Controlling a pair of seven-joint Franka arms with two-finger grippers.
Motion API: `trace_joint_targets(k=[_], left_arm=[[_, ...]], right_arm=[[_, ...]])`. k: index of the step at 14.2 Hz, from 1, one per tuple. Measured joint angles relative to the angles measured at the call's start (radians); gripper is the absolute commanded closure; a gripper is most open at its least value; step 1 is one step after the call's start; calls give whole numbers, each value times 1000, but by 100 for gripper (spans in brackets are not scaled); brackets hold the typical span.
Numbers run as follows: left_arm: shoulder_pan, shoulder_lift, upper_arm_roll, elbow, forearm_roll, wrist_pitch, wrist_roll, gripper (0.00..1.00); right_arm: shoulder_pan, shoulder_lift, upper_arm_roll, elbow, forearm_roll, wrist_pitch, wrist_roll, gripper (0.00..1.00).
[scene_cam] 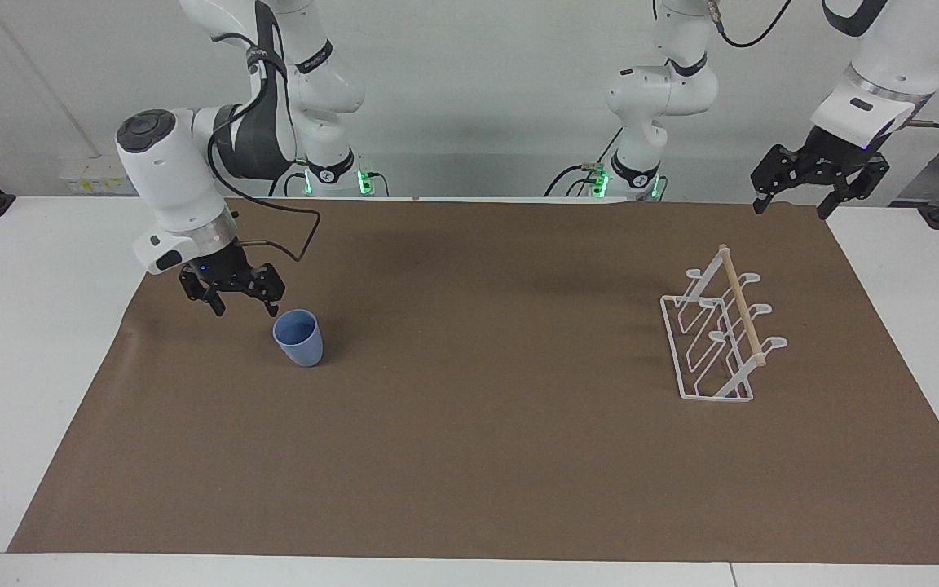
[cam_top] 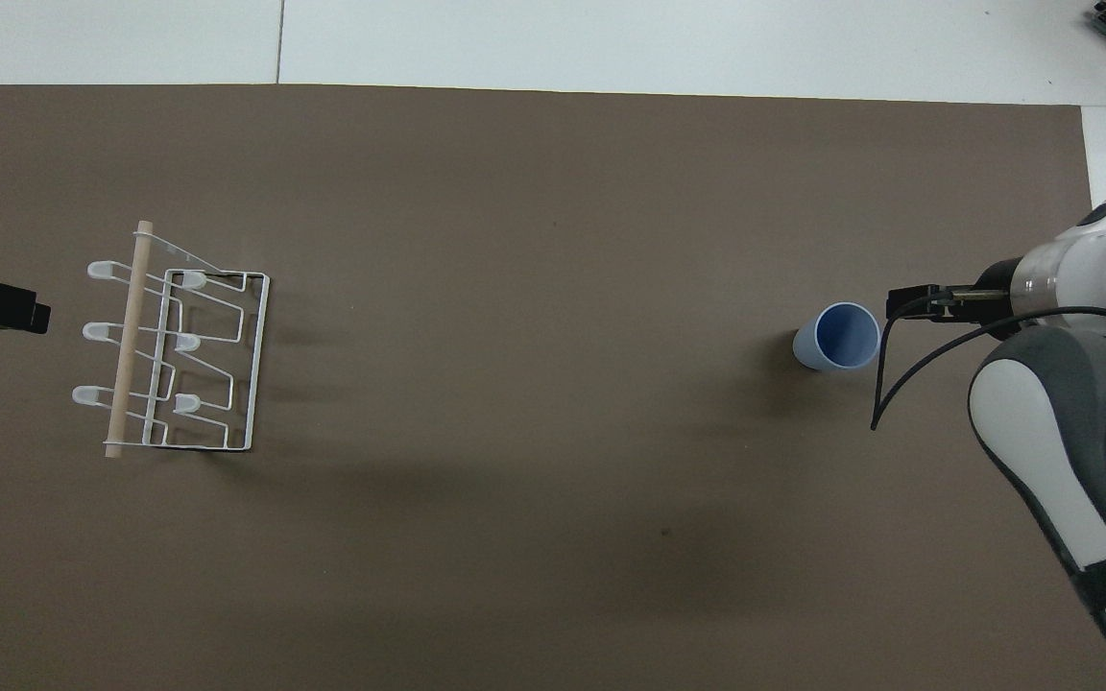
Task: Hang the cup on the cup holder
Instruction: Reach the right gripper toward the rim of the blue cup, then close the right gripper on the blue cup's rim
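The light-blue cup stands upright, mouth up, on the brown mat toward the right arm's end of the table. My right gripper hangs low just beside the cup's rim, open, with nothing between its fingers and no contact with the cup. The white wire cup holder, with a wooden dowel along its top, stands on the mat toward the left arm's end. My left gripper waits open, raised over the mat's edge by the holder.
A brown mat covers most of the white table. The right arm's cable loops down beside the cup. Nothing else stands on the mat between cup and holder.
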Motion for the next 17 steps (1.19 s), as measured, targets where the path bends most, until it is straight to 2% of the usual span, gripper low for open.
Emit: trace_joint_targets(k=[7,17], left_arm=[[0,0,0,0,0,0,0,0],[0,0,0,0,0,0,0,0]], right_arm=[[0,1,1,-54,-3,4,-18,0],[-1,13,-1,-122,-3,83,-19,0]])
